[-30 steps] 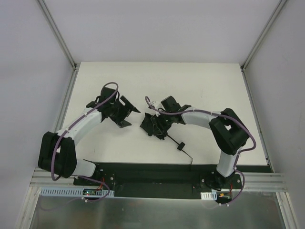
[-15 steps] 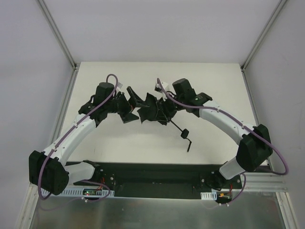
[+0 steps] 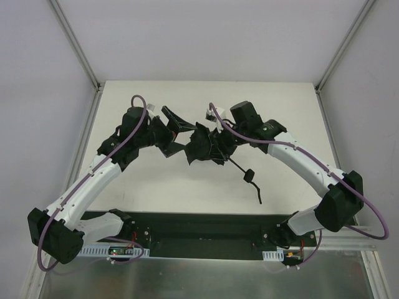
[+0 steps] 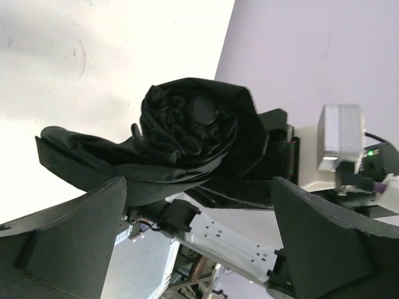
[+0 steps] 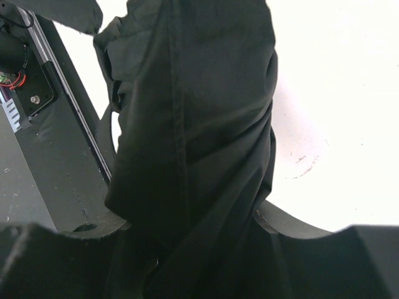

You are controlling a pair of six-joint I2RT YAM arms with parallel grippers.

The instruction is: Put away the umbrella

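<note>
The black umbrella hangs above the white table, its bunched canopy held in my right gripper. Its thin shaft slopes down to the small handle, with the cord trailing below. In the right wrist view, canopy fabric fills the space between the fingers of the right gripper, which is shut on it. My left gripper is open, just left of the canopy. In the left wrist view, the rolled canopy end lies just beyond the spread left gripper, apart from both fingers.
A black base plate runs along the near table edge. Metal frame posts stand at the table's left and right sides. My right arm's white link shows behind the umbrella in the left wrist view.
Both arms reached farther from their bases. The right gripper lifted the umbrella off the table and carried it away from the near edge. The left gripper closed in on the canopy.
</note>
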